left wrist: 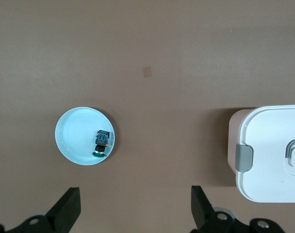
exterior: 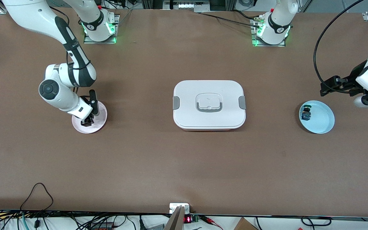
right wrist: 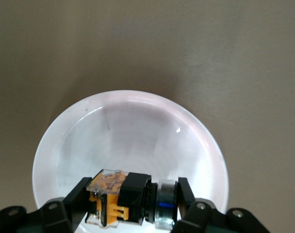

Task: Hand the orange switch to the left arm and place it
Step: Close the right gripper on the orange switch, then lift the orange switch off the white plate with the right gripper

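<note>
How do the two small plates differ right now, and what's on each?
The pink plate lies toward the right arm's end of the table; the blue plate toward the left arm's end. The pink plate has the right hand down in it, fingers around the orange switch. The blue plate holds a green-capped switch lying free, with the left hand open above the table. Both are small, round, and flank the box.

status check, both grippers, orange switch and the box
Right gripper down in pink plate, fingers around tiny orange-block switch. Left gripper open, waiting near blue plate. Large white lidded box sits between plates.
</note>
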